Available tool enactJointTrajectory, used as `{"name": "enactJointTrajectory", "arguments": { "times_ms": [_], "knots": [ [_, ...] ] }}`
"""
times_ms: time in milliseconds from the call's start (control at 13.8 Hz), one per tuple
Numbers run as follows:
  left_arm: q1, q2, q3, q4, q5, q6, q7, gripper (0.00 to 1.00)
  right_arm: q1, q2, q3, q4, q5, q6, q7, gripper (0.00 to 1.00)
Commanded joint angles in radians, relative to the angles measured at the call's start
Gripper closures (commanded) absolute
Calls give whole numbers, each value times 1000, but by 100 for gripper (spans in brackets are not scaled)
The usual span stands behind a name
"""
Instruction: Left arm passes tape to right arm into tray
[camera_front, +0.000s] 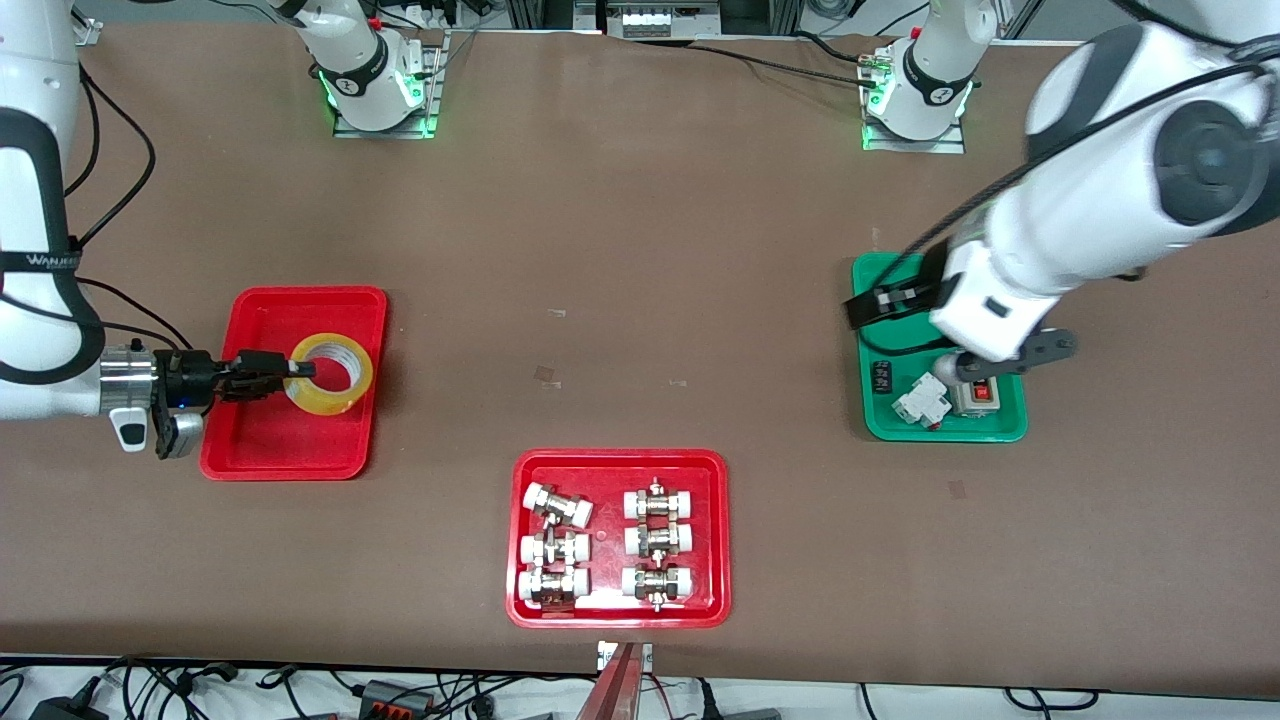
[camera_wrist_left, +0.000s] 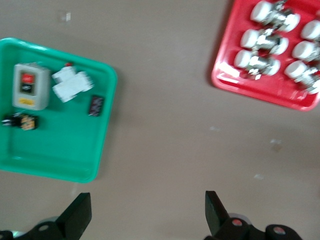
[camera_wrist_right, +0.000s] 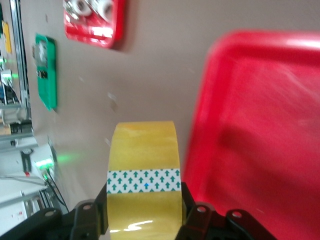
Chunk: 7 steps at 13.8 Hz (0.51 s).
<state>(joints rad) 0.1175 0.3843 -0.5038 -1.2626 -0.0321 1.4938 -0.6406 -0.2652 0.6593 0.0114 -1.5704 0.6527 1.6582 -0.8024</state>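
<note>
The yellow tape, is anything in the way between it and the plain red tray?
Nothing visible is. The right tool holds the tape over the tray, whose floor shows bare. The tray with metal fittings sits apart, nearer the front camera. The left tool is open, empty, over the green tray.

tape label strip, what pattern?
Green arrows on a white strip across the translucent yellow tape roll; right wrist view.

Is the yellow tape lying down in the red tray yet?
Not yet. The right hand is shut on the tape and holds it over the tray, its wall pinched between the fingers.
</note>
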Motion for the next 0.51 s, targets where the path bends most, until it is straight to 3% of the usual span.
{"name": "enactJointTrajectory", "arguments": {
  "times_ms": [0, 73, 145, 218, 291, 364, 436],
  "knots": [
    [14, 4, -9, 23, 79, -67, 70, 0, -60, 23, 21, -6, -47, -18, -92, 100],
    [13, -5, -9, 25, 118, -90, 156, 0, -78, 48, 21, -6, -48, -17, -134, 100],
    [10, -21, 23, 26, 132, -95, 256, 0, -87, 60, 21, -6, -48, -12, -164, 93],
    [-11, -56, 95, 6, 135, -69, 339, 0, -91, 68, 21, -6, -50, -9, -179, 79],
    [-54, -118, 170, -29, 139, -32, 366, 0, -89, 71, 21, -6, -53, -5, -187, 30],
    [-94, -184, 268, -106, 133, 2, 380, 0, -83, 78, 21, -5, -70, 4, -188, 0],
    [-142, -253, 342, -188, 129, 17, 386, 0, -75, 79, 21, -6, -100, 33, -195, 0]
  ]
}}
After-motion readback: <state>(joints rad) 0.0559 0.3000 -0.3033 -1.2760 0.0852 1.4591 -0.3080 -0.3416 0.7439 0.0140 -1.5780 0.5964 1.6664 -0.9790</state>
